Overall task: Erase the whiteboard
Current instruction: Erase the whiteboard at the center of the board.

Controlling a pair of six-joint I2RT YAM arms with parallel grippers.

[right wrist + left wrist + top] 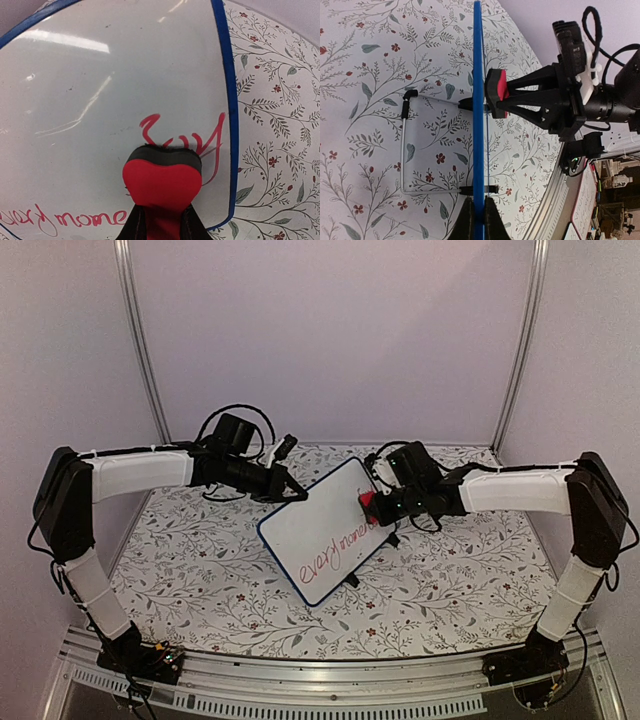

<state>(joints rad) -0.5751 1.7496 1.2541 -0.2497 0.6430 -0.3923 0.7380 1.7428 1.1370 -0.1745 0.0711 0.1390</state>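
the left wrist view shows you the whiteboard [478, 100] edge-on, a thin blue line propped on a wire stand [405, 150] over the flowered desk [365, 75]. the left tool [478, 217] sits at the bottom of that view, its fingers pinched on the board's blue frame, one on each face. from overhead the stand is almost hidden, but you see the board set diagonally between both arms. the right wrist view also gives you the writing face. there the board fills the space straight ahead of the right tool [162, 227], which is clamped on a red eraser [162, 182] with a dark pad. the pad is pressed against the white surface, with the blue frame near on the tool's right. red handwriting to the left of the tool reads about "every mome"; the strokes just beyond the pad are not legible.
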